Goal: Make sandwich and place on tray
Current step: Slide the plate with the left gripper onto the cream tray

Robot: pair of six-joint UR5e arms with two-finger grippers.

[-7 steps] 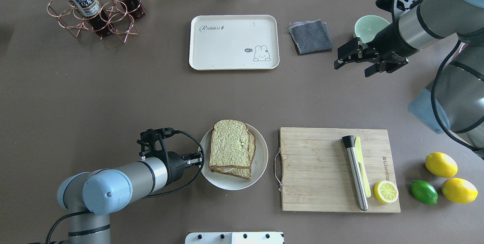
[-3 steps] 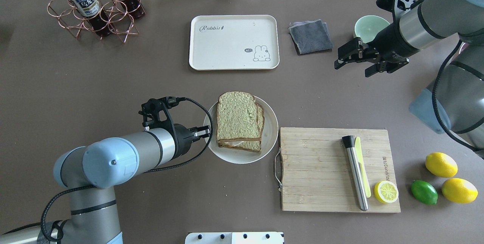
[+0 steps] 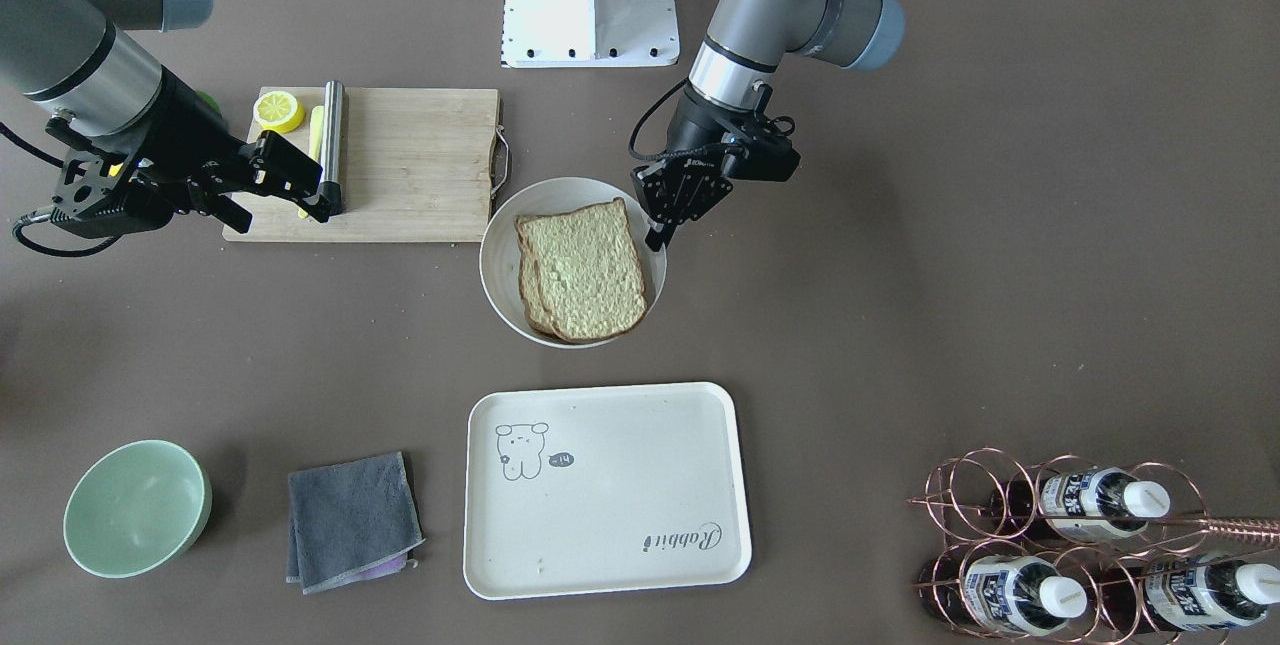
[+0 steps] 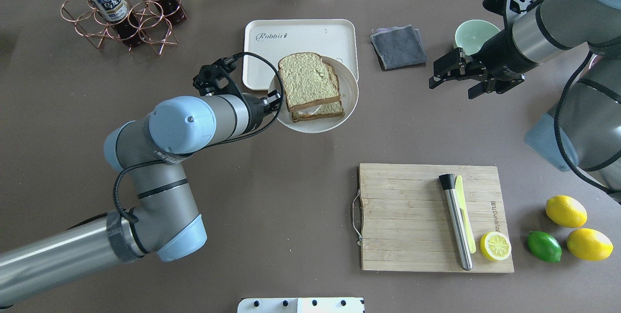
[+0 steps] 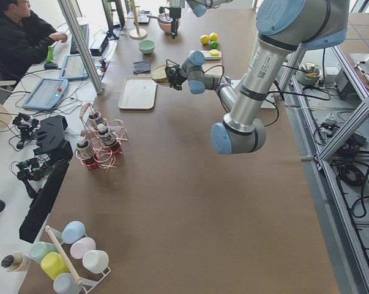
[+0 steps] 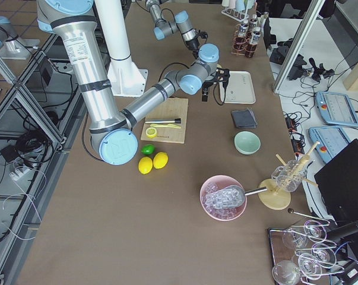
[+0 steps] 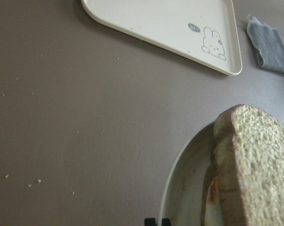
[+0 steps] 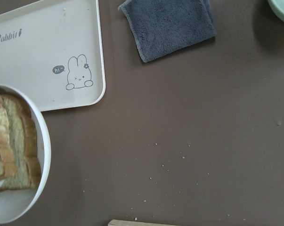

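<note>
The sandwich, two tan bread slices with a sliver of white egg between them, lies on a round white plate. My left gripper is shut on the plate's left rim and holds it in the air, overlapping the near right part of the cream tray in the overhead view. The front view shows the sandwich, plate and left gripper short of the tray. The left wrist view shows the sandwich and tray. My right gripper is open and empty, right of the tray.
A wooden cutting board with a steel muddler, a yellow knife and a lemon half lies at near right. A grey cloth and a green bowl lie right of the tray. A copper bottle rack stands far left.
My left gripper has carried the plate with the sandwich away from the robot, from beside the cutting board to the tray's near edge. The right arm has stayed still.
</note>
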